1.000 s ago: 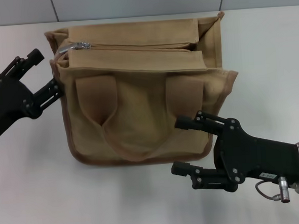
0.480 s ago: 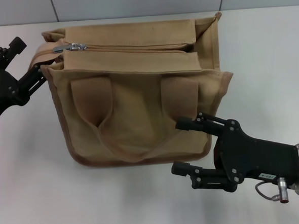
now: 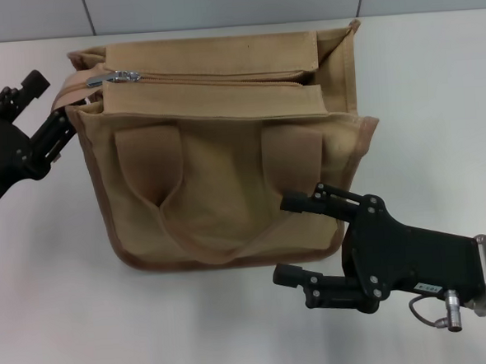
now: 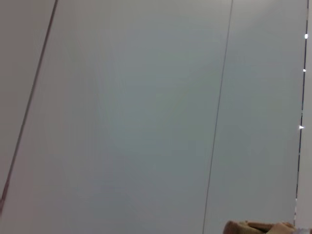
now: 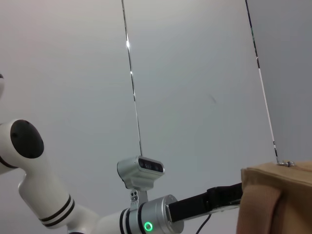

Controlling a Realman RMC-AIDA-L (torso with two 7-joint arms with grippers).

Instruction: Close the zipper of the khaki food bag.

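**A:** What are you standing over?

**B:** A plain white worktop (image 3: pixel 54 325), with grey wall panels (image 3: pixel 216 4) behind it at twelve o'clock, split by thin seams. Nearest me, at about four o'clock, my right tool (image 3: pixel 300 238) hangs released, its two black fingers spread well apart, the upper one lying over the bag's near right corner, the lower one over bare worktop.

**A:** And the bag?

**B:** The khaki food bag (image 3: pixel 218 183) sits in the middle of the worktop, its front face and one looped strap handle toward me. Along its top runs the zipper (image 3: pixel 212 77) between two fabric flaps, and the silver slider (image 3: pixel 119 76) sits at the bag's left end, around eleven o'clock.

**A:** Your other arm?

**B:** My left tool (image 3: pixel 47 107) is at ten o'clock, at the bag's upper left corner. Its fingers stand apart, with the bag's corner flap between or just beside them; I cannot tell whether they touch it.

**A:** Anything you can't make out?

**B:** My left wrist view shows mostly wall, with a sliver of khaki cut off at the edge. My right wrist view shows wall panels, a corner of the bag and my left arm (image 5: pixel 73 214) beyond it. Both arms are cut off by the head view's edges.
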